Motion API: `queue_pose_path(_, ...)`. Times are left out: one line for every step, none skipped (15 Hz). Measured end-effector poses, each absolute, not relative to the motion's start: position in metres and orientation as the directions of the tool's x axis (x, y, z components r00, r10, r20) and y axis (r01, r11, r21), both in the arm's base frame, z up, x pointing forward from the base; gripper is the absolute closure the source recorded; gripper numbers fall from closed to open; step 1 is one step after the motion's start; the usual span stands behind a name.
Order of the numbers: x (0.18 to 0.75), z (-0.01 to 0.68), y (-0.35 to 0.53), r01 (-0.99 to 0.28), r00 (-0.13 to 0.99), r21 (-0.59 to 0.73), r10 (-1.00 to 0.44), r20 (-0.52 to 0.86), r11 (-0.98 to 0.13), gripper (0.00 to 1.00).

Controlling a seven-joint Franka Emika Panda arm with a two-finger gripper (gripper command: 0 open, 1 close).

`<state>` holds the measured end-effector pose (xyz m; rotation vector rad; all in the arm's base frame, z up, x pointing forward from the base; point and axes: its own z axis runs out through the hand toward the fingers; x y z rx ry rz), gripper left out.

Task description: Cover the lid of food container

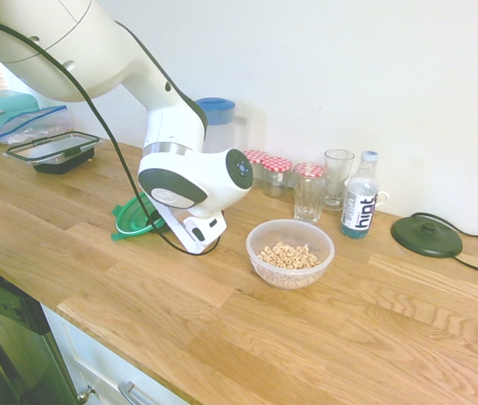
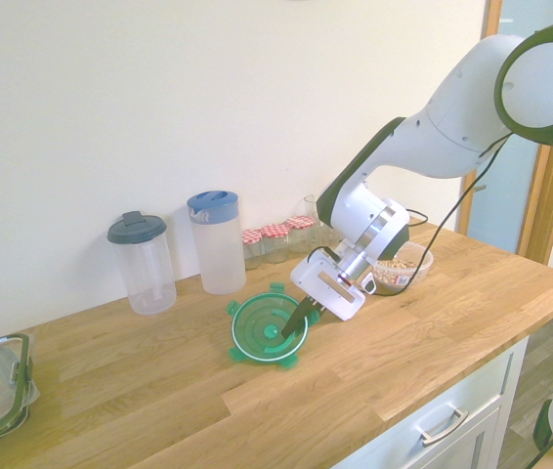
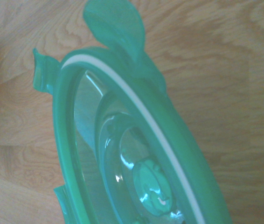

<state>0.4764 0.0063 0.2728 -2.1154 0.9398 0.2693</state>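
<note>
My tool (image 2: 301,319) pinches the lid's (image 2: 268,329) rim, seemingly a thin edge-hold; lid may slip or tilt before reaching the food container (image 1: 290,252).

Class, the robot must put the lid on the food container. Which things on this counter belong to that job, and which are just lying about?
Belong to the job:
green lid
food container

Lying about:
blue-lidded jug
grey-lidded jug
water bottle
drinking glasses
red-checked jars

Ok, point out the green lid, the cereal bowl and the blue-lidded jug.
green lid (image 2: 262,327): second exterior view, inner face left of centre.
cereal bowl (image 1: 290,274): first exterior view, clear front wall.
blue-lidded jug (image 2: 218,254): second exterior view, frosted body.
</note>
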Motion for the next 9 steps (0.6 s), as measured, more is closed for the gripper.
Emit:
queue_pose_path(0.475, 0.276, 0.008, -0.701, 0.707, -0.565, -0.531, -0.468, -0.435, 1.00)
queue_pose_path(0.474, 0.285, 0.010, -0.698, 0.713, -0.535, -0.531, -0.458, -0.476, 1.00)
queue_pose_path(0.473, 0.301, 0.014, -0.692, 0.721, -0.492, -0.540, -0.435, -0.529, 1.00)
queue_pose_path(0.473, 0.323, 0.019, -0.683, 0.730, -0.447, -0.555, -0.399, -0.577, 1.00)
queue_pose_path(0.471, 0.348, 0.025, -0.673, 0.739, -0.405, -0.570, -0.358, -0.618, 1.00)
queue_pose_path(0.466, 0.376, 0.030, -0.666, 0.746, -0.359, -0.584, -0.320, -0.654, 1.00)
queue_pose_path(0.459, 0.405, 0.030, -0.663, 0.748, -0.295, -0.600, -0.283, -0.688, 1.00)
queue_pose_path(0.450, 0.439, 0.022, -0.662, 0.749, -0.223, -0.616, -0.245, -0.716, 1.00)
queue_pose_path(0.440, 0.472, 0.013, -0.655, 0.753, -0.152, -0.623, -0.210, -0.740, 1.00)
